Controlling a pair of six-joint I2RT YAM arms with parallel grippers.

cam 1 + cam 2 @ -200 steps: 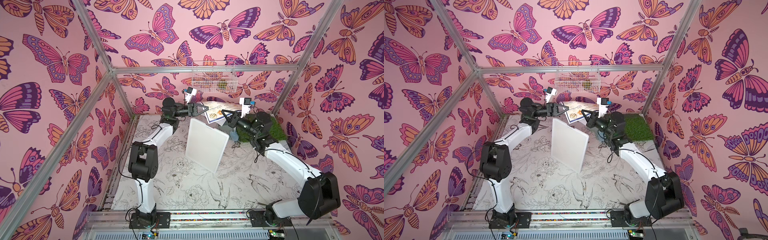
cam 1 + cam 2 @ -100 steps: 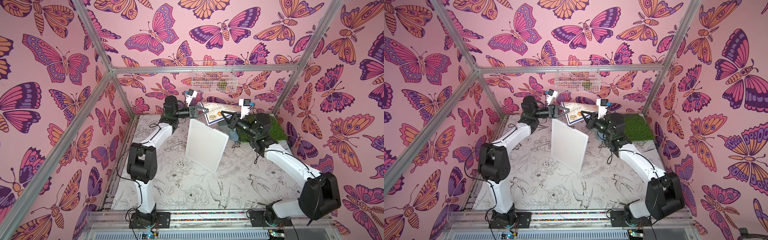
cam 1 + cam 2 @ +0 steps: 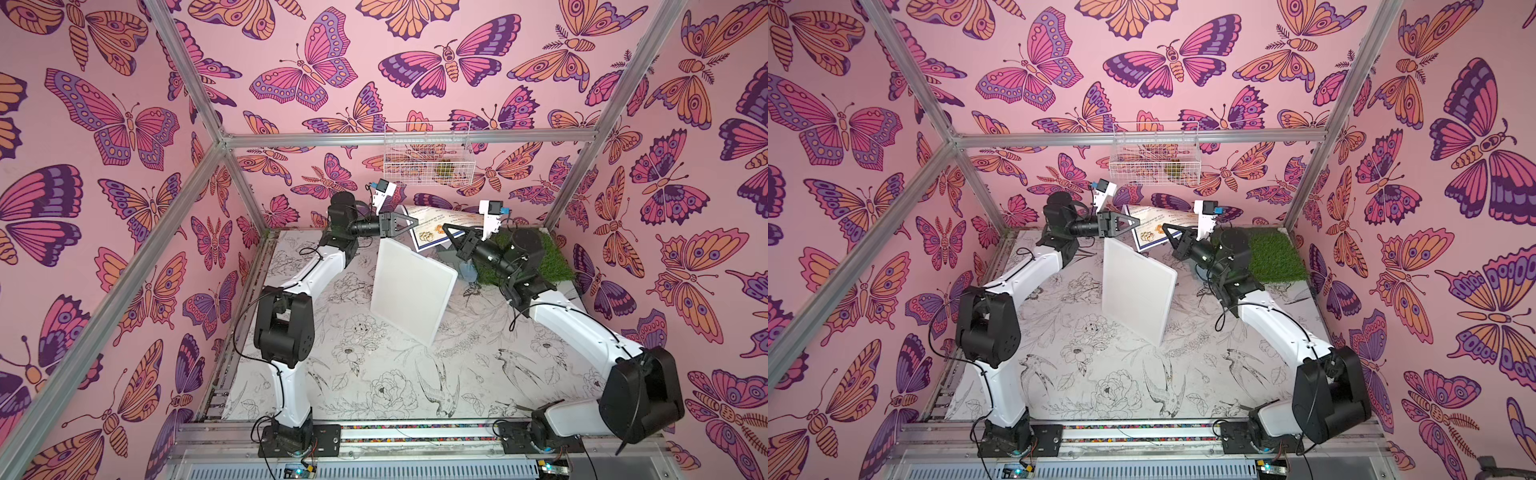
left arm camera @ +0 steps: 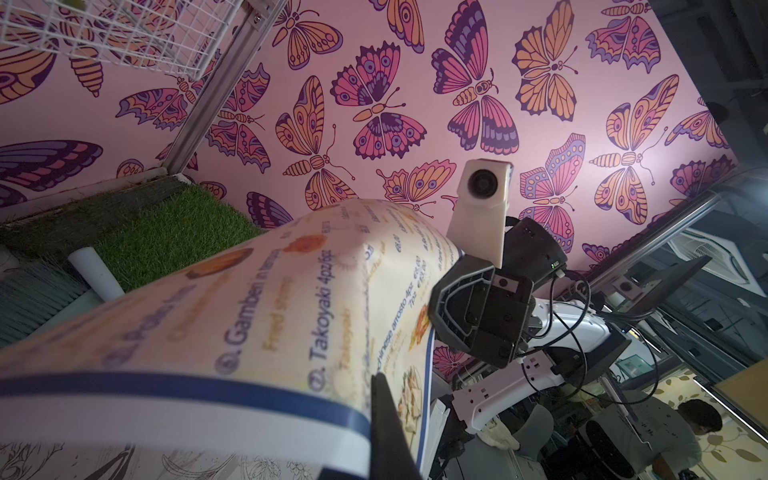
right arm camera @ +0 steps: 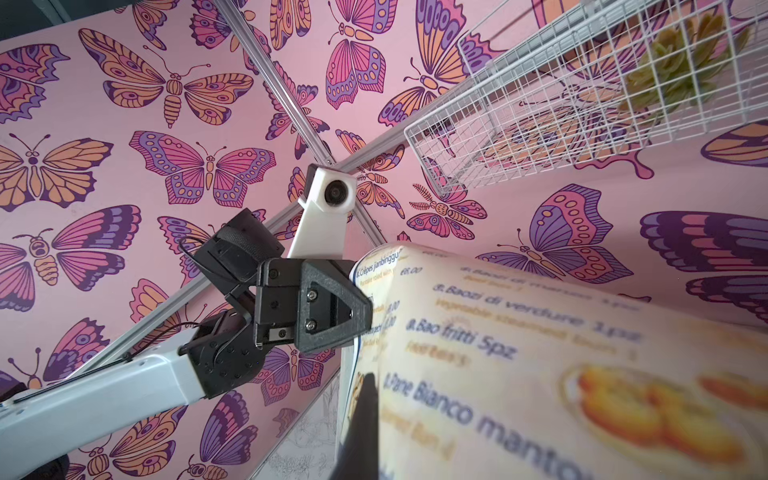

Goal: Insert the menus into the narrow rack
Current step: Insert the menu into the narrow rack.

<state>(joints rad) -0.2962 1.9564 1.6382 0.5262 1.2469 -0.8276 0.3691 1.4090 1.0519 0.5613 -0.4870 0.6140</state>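
Menu (image 3: 434, 219) in left pincer (image 3: 414, 223), right pincer (image 3: 446, 228)

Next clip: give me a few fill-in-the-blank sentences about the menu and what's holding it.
The left gripper and right gripper are both ___ on the menu.
The menu's border is dark ___.
The narrow rack above it is plain ___.
Missing words: shut; blue; white.
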